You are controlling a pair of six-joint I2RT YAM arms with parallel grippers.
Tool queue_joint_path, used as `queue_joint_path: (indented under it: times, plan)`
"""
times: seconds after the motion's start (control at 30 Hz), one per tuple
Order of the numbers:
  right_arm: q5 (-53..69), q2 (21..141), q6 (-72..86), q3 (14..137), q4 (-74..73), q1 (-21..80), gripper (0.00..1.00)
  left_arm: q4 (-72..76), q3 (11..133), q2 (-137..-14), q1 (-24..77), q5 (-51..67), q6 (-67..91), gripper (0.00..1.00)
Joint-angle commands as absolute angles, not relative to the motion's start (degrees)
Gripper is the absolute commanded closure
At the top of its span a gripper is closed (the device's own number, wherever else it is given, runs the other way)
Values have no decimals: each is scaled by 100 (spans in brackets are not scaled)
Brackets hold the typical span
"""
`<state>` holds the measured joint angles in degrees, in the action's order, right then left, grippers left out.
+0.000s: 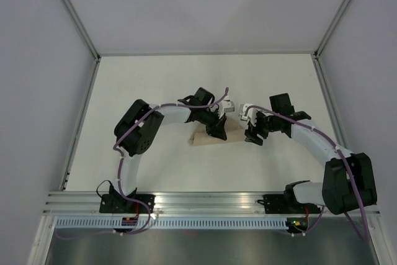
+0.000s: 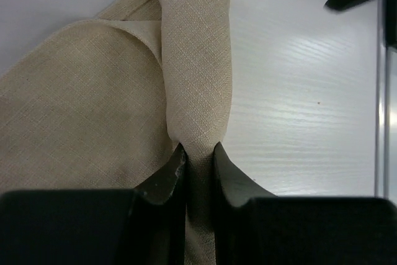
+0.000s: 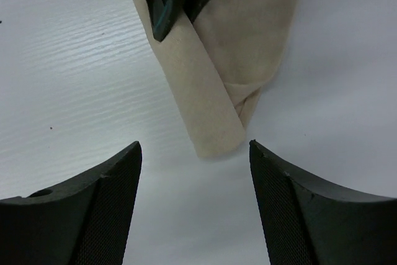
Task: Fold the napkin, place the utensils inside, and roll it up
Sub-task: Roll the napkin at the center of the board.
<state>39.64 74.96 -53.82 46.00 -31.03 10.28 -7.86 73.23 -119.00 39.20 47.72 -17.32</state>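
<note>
Observed: napkin (image 2: pixel 80 122) beige, plain fine weave; counter (image 2: pixel 298 91) white, faint grain streaks; jaws black; arms (image 1: pixel 138 130) black with white links.

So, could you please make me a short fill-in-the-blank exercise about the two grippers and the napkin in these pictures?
1. The left gripper is ____ on the rolled edge of the napkin.
2. The right gripper is ____ and holds nothing.
3. The napkin lies on a ____ table.

Missing words: shut; open; white.
</note>
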Motion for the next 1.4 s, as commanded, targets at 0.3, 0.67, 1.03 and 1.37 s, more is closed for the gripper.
queue_joint_path:
  times: [0.3,0.67,1.03,1.37]
  plan:
    - [3015,7585,-5590,3885,-1521,2302,23,-1890,7822,-12726,3990,5537,-1512,94]
    - [2672,7901,-5485,3735,-1327,2768,25,-2030,8165,-12806,4060,5476,-1468,92]
    - [2435,8306,-5405,3744,-1072,2839,64,-2057,8112,-12472,4069,5045,-1617,68]
    - [2364,8288,-5502,3656,-1256,2839,91,-1820,7989,-11796,3841,4737,-1565,62]
